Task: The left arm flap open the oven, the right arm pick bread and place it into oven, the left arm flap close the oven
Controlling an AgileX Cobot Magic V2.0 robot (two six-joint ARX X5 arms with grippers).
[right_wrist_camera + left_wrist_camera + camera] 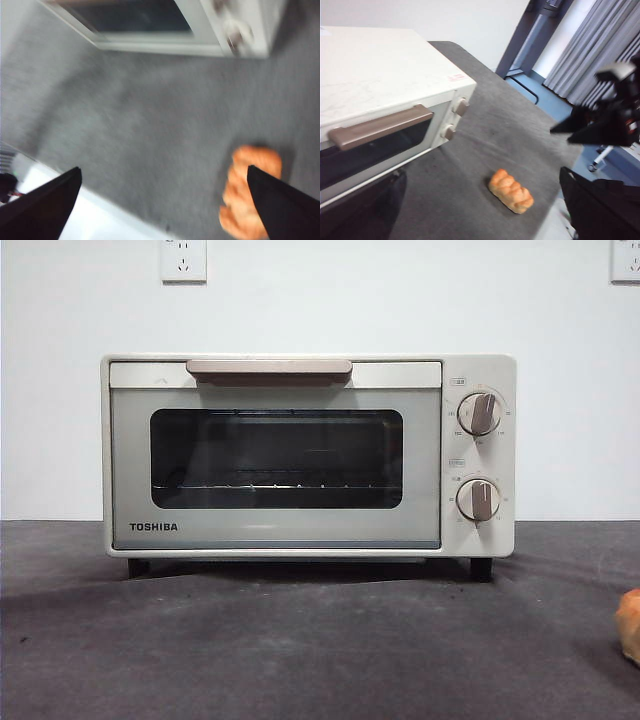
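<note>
Oven front: the oven [308,455] has its door shut, closing off the rack inside.
Tabletop before the door: the grey tabletop [300,640] lies bare up to the oven's feet.
Off to the side: the bread [511,191] lies alone, well apart from the oven.
Above the bread: the right tool [165,200], jaws wide apart.

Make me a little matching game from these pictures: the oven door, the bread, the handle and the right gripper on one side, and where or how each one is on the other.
Things:
1. oven door
2. bread
3. handle
4. right gripper

States:
A. lying on the grey table, off to the side of the oven's knobs
B. shut
C. jaws wide apart, above the loaf
D. beige bar across the top of the door

Pairs: 1-B, 2-A, 3-D, 4-C
</note>
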